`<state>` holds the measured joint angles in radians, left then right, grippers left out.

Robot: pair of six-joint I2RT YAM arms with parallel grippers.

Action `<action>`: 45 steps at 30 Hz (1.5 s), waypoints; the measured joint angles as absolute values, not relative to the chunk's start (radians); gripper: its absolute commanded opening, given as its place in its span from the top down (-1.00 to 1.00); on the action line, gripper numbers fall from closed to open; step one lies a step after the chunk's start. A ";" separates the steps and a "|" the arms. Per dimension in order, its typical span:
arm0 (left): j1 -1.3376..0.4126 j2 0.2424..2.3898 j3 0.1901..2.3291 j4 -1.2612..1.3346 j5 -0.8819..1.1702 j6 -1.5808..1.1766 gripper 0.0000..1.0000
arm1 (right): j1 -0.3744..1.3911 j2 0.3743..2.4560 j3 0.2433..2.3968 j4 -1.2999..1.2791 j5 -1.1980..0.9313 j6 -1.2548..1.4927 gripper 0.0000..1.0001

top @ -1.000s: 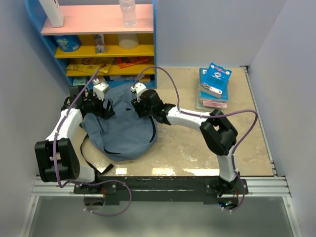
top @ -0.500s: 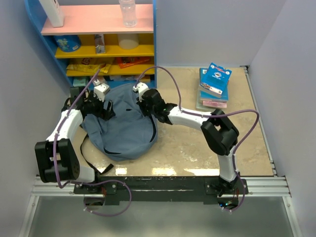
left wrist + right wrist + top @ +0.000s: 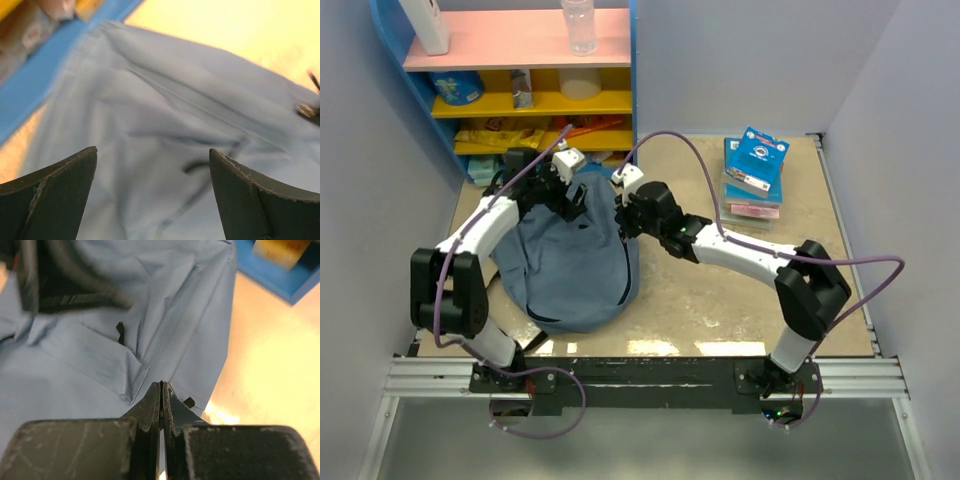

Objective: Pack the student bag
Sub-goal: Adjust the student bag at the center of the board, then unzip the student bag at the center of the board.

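The student bag (image 3: 568, 265) is a slate-blue backpack lying at the table's left, with a black zipper along its right side and black straps at its near edge. My left gripper (image 3: 570, 193) is open over the bag's top end; its fingers (image 3: 55, 175) straddle wrinkled blue fabric (image 3: 150, 115) without touching it. My right gripper (image 3: 626, 208) is at the bag's upper right edge. In the right wrist view its jaws are shut (image 3: 161, 384) and their tips pinch a puckered fold of the bag (image 3: 100, 355). A small black tab (image 3: 189, 402) sits beside the tips.
A blue shelf unit (image 3: 525, 85) with a pink and a yellow board stands right behind the bag, holding a bottle (image 3: 578, 25), tubs and packets. A stack of books (image 3: 753, 175) lies at the back right. Bare tabletop (image 3: 720, 300) shows right of the bag.
Both grippers have moved right, the left one also toward the shelf. The bag's top end has been drawn along with them, so the bag now lies longer. The left gripper has shifted from the bag's left edge to its top.
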<state>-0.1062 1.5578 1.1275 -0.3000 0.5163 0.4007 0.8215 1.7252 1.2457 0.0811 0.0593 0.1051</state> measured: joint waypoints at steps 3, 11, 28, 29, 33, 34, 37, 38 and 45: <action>-0.129 1.638 1.193 -0.273 0.509 0.403 -1.00 | 0.822 1.698 1.181 0.087 0.052 0.124 1.00; -0.199 1.768 1.295 -0.255 0.547 0.447 -1.00 | 0.818 1.659 1.087 0.116 0.033 0.168 1.00; -0.260 1.859 1.295 -0.160 0.504 0.456 -0.07 | 0.800 1.619 1.027 0.216 0.081 0.299 -0.55; -0.260 1.859 1.295 -0.156 0.500 0.456 -0.08 | 0.798 1.606 1.012 0.216 0.084 0.312 -0.51; -0.260 1.859 1.293 -0.146 0.492 0.453 -0.09 | 0.793 1.571 0.963 0.233 0.085 0.357 -0.42; -0.260 1.859 1.292 -0.142 0.491 0.451 -0.10 | 0.793 1.571 0.954 0.238 0.083 0.364 -0.36; -0.260 1.858 1.287 -0.137 0.490 0.445 -0.10 | 0.793 1.579 0.940 0.237 0.072 0.373 -0.22; -0.260 1.858 1.286 -0.137 0.489 0.445 -0.09 | 0.793 1.586 0.940 0.242 0.063 0.374 -0.19; -0.260 1.853 1.285 -0.137 0.484 0.436 -0.10 | 0.793 1.682 0.982 0.232 0.037 0.371 -0.10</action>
<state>-0.2600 1.8534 1.2854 -0.1371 0.4843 0.4362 0.7925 1.6821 0.9821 0.2317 0.0368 0.3706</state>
